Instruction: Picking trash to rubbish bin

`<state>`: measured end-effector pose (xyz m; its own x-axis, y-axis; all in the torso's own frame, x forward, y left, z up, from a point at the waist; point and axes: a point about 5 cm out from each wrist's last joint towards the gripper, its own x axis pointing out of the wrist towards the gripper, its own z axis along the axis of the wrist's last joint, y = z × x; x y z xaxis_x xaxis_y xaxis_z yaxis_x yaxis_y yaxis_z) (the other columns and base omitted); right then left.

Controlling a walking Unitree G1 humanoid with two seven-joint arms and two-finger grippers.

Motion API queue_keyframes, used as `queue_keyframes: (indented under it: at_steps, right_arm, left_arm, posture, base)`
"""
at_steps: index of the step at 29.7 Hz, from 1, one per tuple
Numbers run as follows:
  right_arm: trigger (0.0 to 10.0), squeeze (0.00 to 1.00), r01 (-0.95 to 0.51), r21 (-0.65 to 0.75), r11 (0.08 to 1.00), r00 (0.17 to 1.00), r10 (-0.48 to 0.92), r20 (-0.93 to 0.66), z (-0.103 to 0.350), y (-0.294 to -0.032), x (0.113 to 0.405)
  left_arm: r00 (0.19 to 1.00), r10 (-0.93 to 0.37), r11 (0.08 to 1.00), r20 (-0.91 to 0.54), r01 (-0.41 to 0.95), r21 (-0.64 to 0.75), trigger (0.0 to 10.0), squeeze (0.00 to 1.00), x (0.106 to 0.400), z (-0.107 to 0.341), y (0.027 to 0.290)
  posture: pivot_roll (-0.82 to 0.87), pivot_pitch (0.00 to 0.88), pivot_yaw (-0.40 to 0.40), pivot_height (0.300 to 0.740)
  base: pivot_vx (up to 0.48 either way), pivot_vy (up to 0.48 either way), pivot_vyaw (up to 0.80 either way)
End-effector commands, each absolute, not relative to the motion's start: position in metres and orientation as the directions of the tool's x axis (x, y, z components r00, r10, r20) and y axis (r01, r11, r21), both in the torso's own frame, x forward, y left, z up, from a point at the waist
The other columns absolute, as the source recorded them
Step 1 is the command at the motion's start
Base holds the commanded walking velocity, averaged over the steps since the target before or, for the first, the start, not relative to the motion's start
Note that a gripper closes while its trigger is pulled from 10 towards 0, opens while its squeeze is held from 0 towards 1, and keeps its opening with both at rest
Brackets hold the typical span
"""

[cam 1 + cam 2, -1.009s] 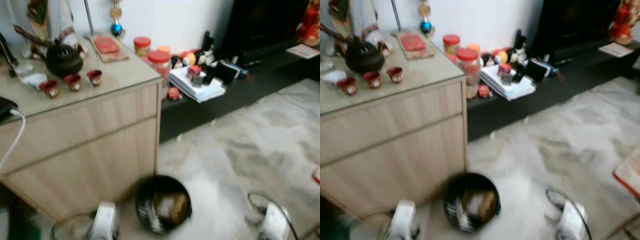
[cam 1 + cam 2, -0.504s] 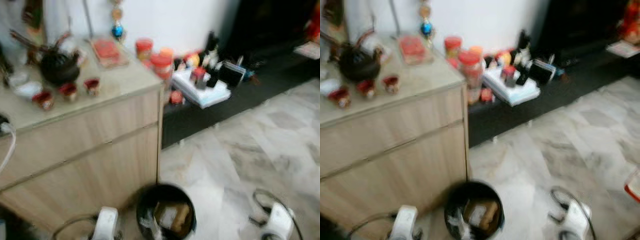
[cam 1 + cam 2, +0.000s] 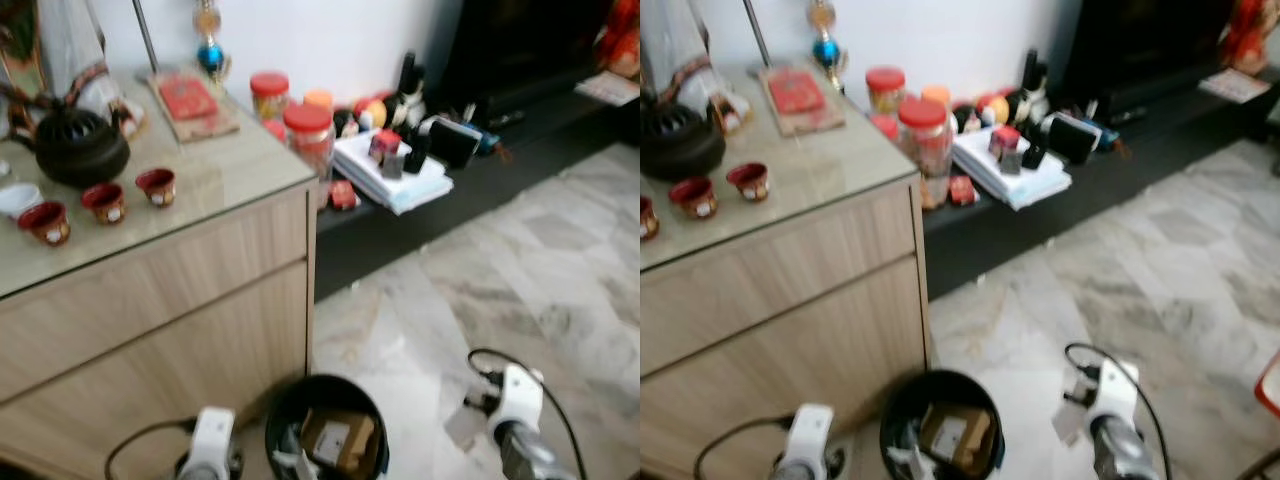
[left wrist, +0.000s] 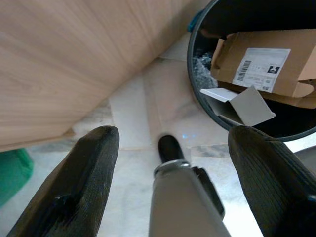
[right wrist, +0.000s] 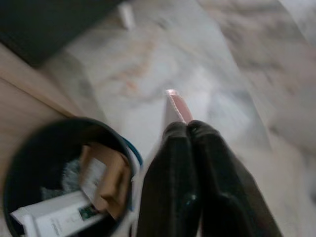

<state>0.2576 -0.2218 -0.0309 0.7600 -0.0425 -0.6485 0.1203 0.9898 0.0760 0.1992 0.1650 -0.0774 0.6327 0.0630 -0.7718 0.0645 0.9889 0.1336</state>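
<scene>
— Between the right gripper's (image 5: 186, 129) pressed-together fingers sits a thin pinkish scrap (image 5: 177, 104), beside the black bin (image 5: 29, 148).
— How would it handle?
— Light and limp, probably; an edge pinch suits it. Left gripper (image 4: 173, 148) hangs spread wide, empty, near the bin's cardboard box (image 4: 261, 64).

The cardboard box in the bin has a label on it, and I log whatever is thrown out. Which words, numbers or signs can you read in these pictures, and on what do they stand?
Nothing can be read as text.
White label on the cardboard box in the rubbish bin: a barcode and a dark square mark, its print too small to read.
Red packet on the cabinet: too blurred to read.
Red-lidded jars: no readable label.
</scene>
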Motion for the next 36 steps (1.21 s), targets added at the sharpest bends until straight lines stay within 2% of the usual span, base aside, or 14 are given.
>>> queue_keyframes:
  at_steps: [1, 2, 3, 6, 12, 17, 28, 29, 30, 31, 32, 36]
  right_arm:
    - [10.0, 0.00, -0.018, 0.087, 0.996, 0.782, 0.069, -0.620, -0.022, -0.198, 0.274]
    - [10.0, 0.00, -0.018, 0.087, 0.996, 0.782, 0.069, -0.620, -0.022, -0.198, 0.274]
    - [10.0, 0.00, -0.106, 0.094, 0.990, 0.793, 0.141, -0.593, -0.015, -0.177, 0.285]
    - [10.0, 0.00, -0.176, 0.129, 0.976, 0.804, 0.218, -0.554, -0.004, -0.149, 0.299]
    - [10.0, 0.00, -0.265, 0.134, 0.955, 0.792, 0.295, -0.534, 0.006, -0.116, 0.309]
    - [10.0, 0.00, -0.308, 0.136, 0.942, 0.783, 0.332, -0.525, 0.009, -0.098, 0.310]
    - [10.0, 0.00, -0.286, 0.122, 0.951, 0.790, 0.305, -0.532, 0.009, -0.089, 0.309]
    - [10.0, 0.24, -0.288, 0.126, 0.949, 0.789, 0.310, -0.531, 0.009, -0.088, 0.309]
    - [10.0, 0.24, -0.290, 0.128, 0.949, 0.789, 0.312, -0.529, 0.009, -0.088, 0.309]
    - [10.0, 0.77, -0.290, 0.128, 0.948, 0.789, 0.313, -0.529, 0.009, -0.087, 0.309]
    - [10.0, 1.00, -0.290, 0.131, 0.948, 0.789, 0.314, -0.528, 0.010, -0.086, 0.309]
    - [10.0, 1.00, -0.287, 0.136, 0.948, 0.792, 0.314, -0.523, 0.010, -0.085, 0.310]
  left_arm:
    - [0.642, 0.079, 0.989, -0.762, 0.045, 0.141, 10.0, 0.00, 0.200, -0.076, 0.170]
    - [0.642, 0.079, 0.989, -0.762, 0.045, 0.141, 10.0, 0.00, 0.200, -0.076, 0.170]
    - [0.666, 0.071, 0.991, -0.743, 0.037, 0.128, 10.0, 0.00, 0.207, -0.072, 0.167]
    - [0.705, 0.049, 0.994, -0.708, 0.032, 0.101, 10.0, 0.00, 0.218, -0.066, 0.161]
    - [0.761, -0.026, 0.997, -0.648, 0.070, 0.042, 10.0, 0.00, 0.239, -0.052, 0.145]
    - [0.790, -0.109, 0.993, -0.603, 0.113, -0.032, 10.0, 0.00, 0.251, -0.042, 0.130]
    - [0.778, -0.196, 0.979, -0.597, 0.192, -0.070, 10.0, 0.00, 0.245, -0.045, 0.119]
    - [0.778, -0.197, 0.978, -0.597, 0.194, -0.070, 10.0, 0.00, 0.244, -0.046, 0.119]
    - [0.777, -0.198, 0.978, -0.597, 0.195, -0.071, 10.0, 0.00, 0.244, -0.046, 0.119]
    - [0.776, -0.200, 0.978, -0.598, 0.196, -0.072, 10.0, 0.00, 0.243, -0.046, 0.118]
    - [0.775, -0.200, 0.978, -0.600, 0.196, -0.072, 10.0, 0.00, 0.242, -0.047, 0.118]
    - [0.771, -0.192, 0.979, -0.607, 0.189, -0.069, 10.0, 0.00, 0.241, -0.048, 0.119]
  posture:
    - [-0.11, 0.060, -0.084, 0.740]
    - [-0.11, 0.060, -0.084, 0.740]
    - [-0.11, 0.059, -0.090, 0.740]
    - [-0.09, 0.061, -0.100, 0.740]
    - [-0.07, 0.068, -0.124, 0.740]
    - [-0.05, 0.079, -0.144, 0.740]
    - [-0.05, 0.092, -0.154, 0.740]
    - [-0.05, 0.094, -0.155, 0.740]
    - [-0.05, 0.094, -0.155, 0.740]
    - [-0.05, 0.096, -0.157, 0.740]
    - [-0.05, 0.096, -0.158, 0.740]
    - [-0.05, 0.095, -0.160, 0.740]
  base:
    - [0.000, 0.000, 0.00]
    - [0.000, 0.000, 0.00]
    - [0.000, 0.000, 0.00]
    - [0.000, 0.000, 0.00]
    - [0.000, 0.000, 0.00]
    - [0.000, 0.000, 0.00]
    - [0.000, 0.000, 0.00]
    - [0.000, 0.000, 0.00]
    - [0.000, 0.000, 0.00]
    - [0.000, 0.000, 0.00]
    - [0.000, 0.000, 0.00]
    - [0.000, 0.000, 0.00]
